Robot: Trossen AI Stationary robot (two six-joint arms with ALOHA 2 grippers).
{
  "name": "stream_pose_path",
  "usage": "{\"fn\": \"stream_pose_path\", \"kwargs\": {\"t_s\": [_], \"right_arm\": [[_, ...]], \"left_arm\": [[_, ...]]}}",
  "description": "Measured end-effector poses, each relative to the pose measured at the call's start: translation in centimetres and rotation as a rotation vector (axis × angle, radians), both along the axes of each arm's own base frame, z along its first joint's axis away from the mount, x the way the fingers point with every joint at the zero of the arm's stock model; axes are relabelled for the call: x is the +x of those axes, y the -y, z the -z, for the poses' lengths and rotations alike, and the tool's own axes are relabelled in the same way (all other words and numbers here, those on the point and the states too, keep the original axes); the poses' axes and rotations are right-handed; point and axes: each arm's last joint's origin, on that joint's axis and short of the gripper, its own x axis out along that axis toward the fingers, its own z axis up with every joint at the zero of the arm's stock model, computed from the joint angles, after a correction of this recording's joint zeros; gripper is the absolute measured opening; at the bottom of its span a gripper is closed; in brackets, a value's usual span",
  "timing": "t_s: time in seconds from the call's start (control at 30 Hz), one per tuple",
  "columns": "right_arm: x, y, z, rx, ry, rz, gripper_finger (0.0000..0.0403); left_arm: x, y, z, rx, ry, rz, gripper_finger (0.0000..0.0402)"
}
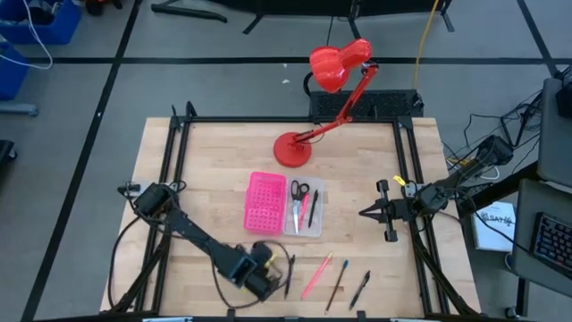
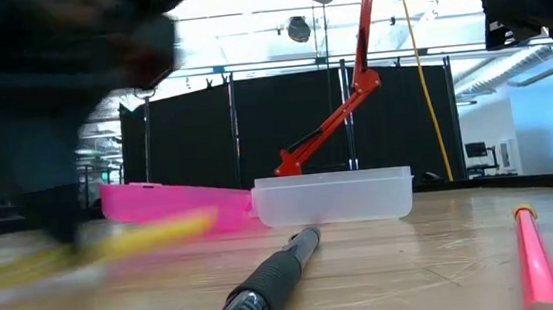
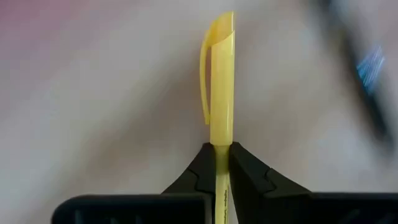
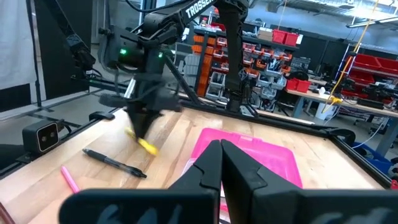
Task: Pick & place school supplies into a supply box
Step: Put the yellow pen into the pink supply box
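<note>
Clearly, yellow pen (image 3: pixel 221 93) clamped in left hand (image 3: pixel 222 163)

My red metal desk lamp (image 1: pixel 331 85) stands on its round red base (image 1: pixel 292 149) at the far edge of my pale wooden table top (image 1: pixel 206 161). Its jointed arm leans away to the bulbous shade. Black frame rails (image 1: pixel 170 170) border the table, and grey floor (image 1: pixel 223 80) lies beyond.
</note>
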Motion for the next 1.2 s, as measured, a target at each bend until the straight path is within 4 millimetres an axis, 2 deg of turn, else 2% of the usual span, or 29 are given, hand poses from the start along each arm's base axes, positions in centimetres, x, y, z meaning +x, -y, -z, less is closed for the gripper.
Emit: {"fn": "stream_pose_path", "kwargs": {"t_s": [0.13, 0.27, 0.4, 0.5, 0.57, 0.73, 0.97, 1.07, 1.2], "right_arm": [[0.0, 0.0, 0.0, 0.004, -0.003, 0.000, 0.0000], [0.0, 0.0, 0.0, 0.006, -0.004, -0.001, 0.0000], [0.0, 0.0, 0.0, 0.006, -0.004, -0.001, 0.0000], [0.0, 0.0, 0.0, 0.006, -0.004, -0.001, 0.0000], [0.0, 0.0, 0.0, 0.005, -0.004, -0.001, 0.0000], [0.0, 0.0, 0.1, 0.001, -0.011, -0.005, 0.0000], [0.0, -0.1, 0.4, -0.007, -0.034, -0.034, 0.0000], [0.0, -0.1, 0.4, -0.013, -0.037, -0.034, 0.0000], [0.0, -0.1, 0.6, -0.027, -0.049, -0.033, 0.0000]], "left_arm": [[0.1, -0.5, -2.6, 0.018, 0.112, -0.029, 0.0023], [0.2, -0.4, -3.3, -0.007, 0.150, -0.017, 0.0023], [2.0, -1.9, -4.9, -0.076, 0.254, -0.047, 0.0023], [3.4, -3.5, -5.2, -0.196, 0.246, -0.030, 0.0022], [4.4, -5.1, -5.4, -0.225, 0.259, -0.016, 0.0022], [6.5, -10.6, -5.5, -0.233, 0.259, -0.062, 0.0022], [7.6, -18.3, -5.3, -0.226, 0.235, -0.162, 0.0020], [7.6, -20.7, -5.2, -0.236, 0.215, -0.178, 0.0020], [7.8, -22.6, -3.4, -0.269, 0.147, -0.200, 0.0020]]}}
